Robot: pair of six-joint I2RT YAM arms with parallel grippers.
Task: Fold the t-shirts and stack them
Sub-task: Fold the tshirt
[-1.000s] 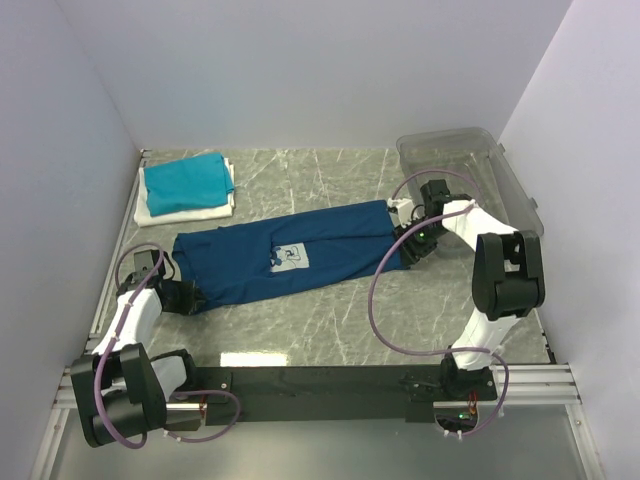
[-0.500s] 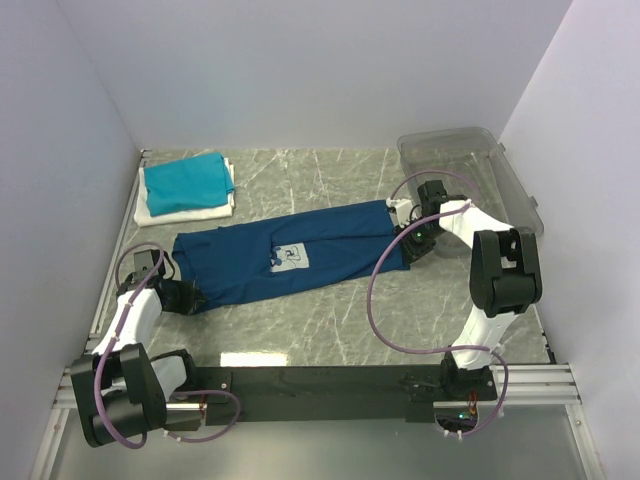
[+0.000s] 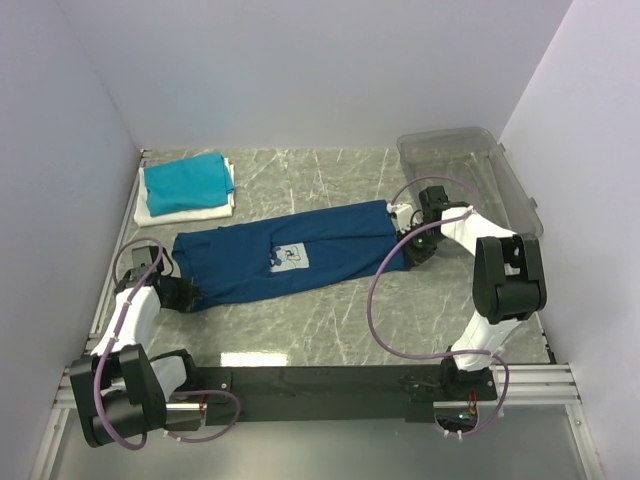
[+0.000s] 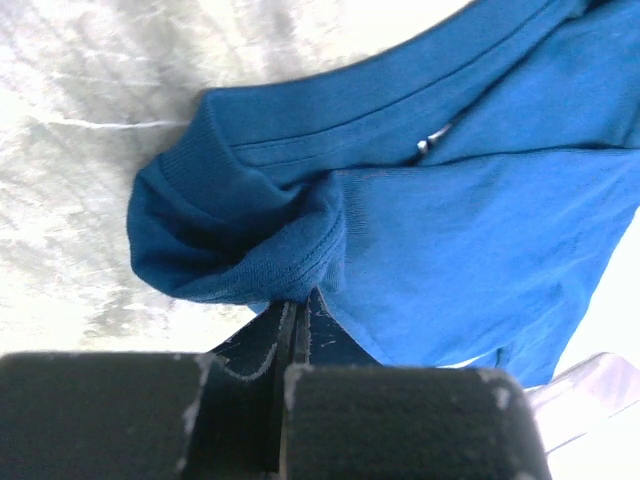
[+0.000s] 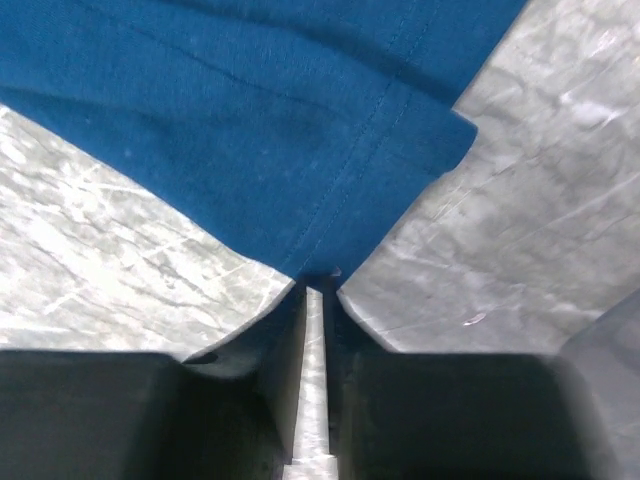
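The navy t-shirt [image 3: 340,245] lies across the table as a long, narrow strip, its pale chest print [image 3: 290,257] facing up. My left gripper [image 3: 188,296] is at the strip's near-left end, shut on bunched collar cloth [image 4: 240,250]. At the near-right end, my right gripper [image 3: 407,252] is shut on the hem corner [image 5: 330,235], the cloth running straight into the closed jaws. At the back left, a folded teal t-shirt [image 3: 185,182] rests on a folded white one [image 3: 195,211].
A clear plastic bin [image 3: 470,170] stands at the back right, close behind the right arm. White walls enclose the marble table [image 3: 330,310] on the left, back and right. The arm bases and rail run along the near edge.
The right gripper has closed onto the hem corner. The left gripper has finished closing on the collar end. The shirt itself has not shifted.
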